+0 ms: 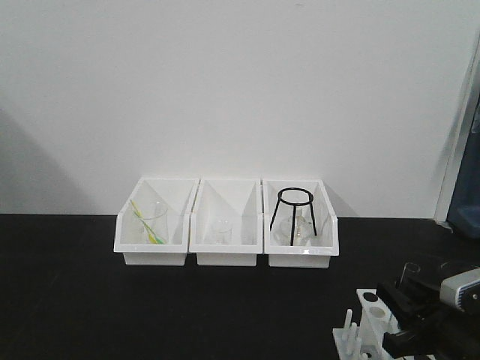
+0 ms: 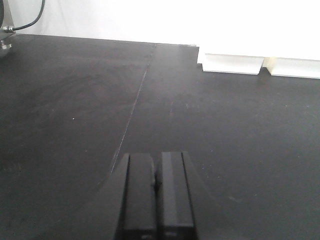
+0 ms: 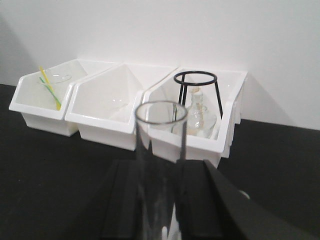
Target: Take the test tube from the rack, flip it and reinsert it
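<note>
My right gripper (image 3: 160, 200) is shut on a clear test tube (image 3: 160, 145). The tube stands upright between the fingers with its open rim up. In the front view the right gripper (image 1: 405, 304) is at the bottom right, just right of the small white rack (image 1: 367, 319). The tube's top (image 1: 406, 271) pokes up above the fingers. The rack's pegs show at its left side. A second tube cannot be made out. My left gripper (image 2: 156, 172) is shut and empty, low over bare black table, and is out of the front view.
Three white open-fronted bins stand in a row against the back wall: the left bin (image 1: 152, 247) holds a beaker with a yellow-green stick, the middle bin (image 1: 225, 247) a small flask, the right bin (image 1: 300, 251) a flask under a black wire tripod (image 1: 294, 210).
</note>
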`<state>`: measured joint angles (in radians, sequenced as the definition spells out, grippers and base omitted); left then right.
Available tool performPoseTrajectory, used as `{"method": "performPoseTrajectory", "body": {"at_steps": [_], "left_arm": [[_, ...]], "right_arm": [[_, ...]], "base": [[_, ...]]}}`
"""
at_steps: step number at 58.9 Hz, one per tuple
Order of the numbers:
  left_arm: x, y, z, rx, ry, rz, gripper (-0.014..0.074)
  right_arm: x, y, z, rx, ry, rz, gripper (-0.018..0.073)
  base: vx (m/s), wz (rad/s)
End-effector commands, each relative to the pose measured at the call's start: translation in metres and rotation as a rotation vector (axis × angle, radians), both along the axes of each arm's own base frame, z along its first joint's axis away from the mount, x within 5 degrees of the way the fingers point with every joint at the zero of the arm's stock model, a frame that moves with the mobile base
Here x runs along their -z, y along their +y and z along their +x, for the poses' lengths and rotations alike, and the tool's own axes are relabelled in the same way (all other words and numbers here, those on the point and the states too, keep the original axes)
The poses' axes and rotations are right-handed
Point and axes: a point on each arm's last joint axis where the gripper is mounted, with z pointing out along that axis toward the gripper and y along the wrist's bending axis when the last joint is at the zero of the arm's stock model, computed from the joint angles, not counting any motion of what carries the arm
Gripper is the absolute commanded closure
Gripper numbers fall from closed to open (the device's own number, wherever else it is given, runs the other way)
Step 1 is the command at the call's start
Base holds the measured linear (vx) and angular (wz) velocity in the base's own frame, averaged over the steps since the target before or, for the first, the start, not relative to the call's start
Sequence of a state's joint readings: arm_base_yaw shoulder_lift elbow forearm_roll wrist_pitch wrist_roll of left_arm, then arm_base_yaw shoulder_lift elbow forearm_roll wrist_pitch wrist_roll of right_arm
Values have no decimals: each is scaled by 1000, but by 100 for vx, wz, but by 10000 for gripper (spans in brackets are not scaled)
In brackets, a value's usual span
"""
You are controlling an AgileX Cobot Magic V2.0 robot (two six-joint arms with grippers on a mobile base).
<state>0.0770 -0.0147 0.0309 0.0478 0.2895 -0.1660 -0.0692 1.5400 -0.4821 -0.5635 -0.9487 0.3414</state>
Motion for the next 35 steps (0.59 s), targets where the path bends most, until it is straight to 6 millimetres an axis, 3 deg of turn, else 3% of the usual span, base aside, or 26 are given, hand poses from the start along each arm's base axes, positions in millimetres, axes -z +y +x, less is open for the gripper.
{"method": "performPoseTrajectory", "body": {"at_steps": [1, 20, 35], "left_arm": [[-8, -1, 1, 11, -99, 4, 603], [-8, -1, 1, 11, -99, 4, 603], [-8, -1, 1, 11, -99, 4, 603]], "right_arm": [[-36, 1, -5, -1, -145, 39, 571], [-78, -4, -34, 83, -148, 52, 571], [-111, -9, -30, 130, -116, 15, 571]], "base": [[0, 0], [0, 0], [0, 0]]}}
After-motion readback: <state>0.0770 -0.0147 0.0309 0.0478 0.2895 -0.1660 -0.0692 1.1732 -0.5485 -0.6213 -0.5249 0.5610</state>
